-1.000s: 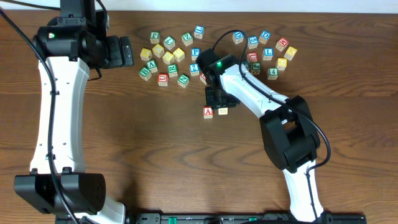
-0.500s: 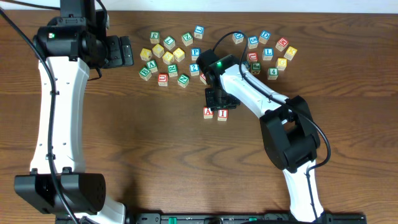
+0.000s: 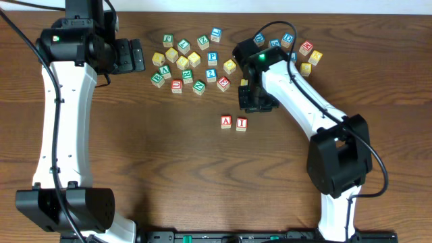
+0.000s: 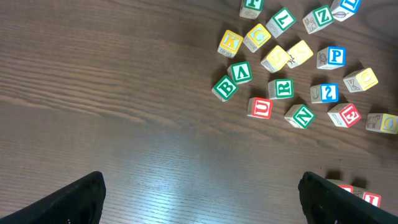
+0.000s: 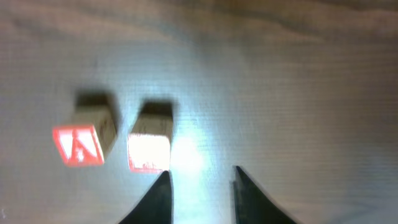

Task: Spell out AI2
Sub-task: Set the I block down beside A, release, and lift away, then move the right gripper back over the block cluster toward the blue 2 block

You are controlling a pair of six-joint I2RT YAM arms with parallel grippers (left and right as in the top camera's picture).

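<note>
Right fingers (image 5: 158, 199) and left fingers (image 4: 81, 199) hang parted, empty, as the seemingly light, rigid 2 block (image 3: 210, 74) sits amid the loose pile (image 3: 182, 62) beyond A block (image 3: 226, 122) and I block (image 3: 241, 124), likely best pinched across opposite faces.

**Surfaces as I read them from here**

The table (image 3: 169, 169) is dark brown wood, fine straight grain, smooth, with a soft sheen under my wrist lights; the A block (image 3: 226, 122) and I block (image 3: 241, 124) look like pale bare wood with red-painted faces; the loose blocks (image 3: 185, 61) likewise, painted yellow, green, blue; arm shells (image 3: 64, 121) glossy white plastic; right gripper (image 5: 202, 177) fingers (image 5: 155, 199) matt black.
</note>
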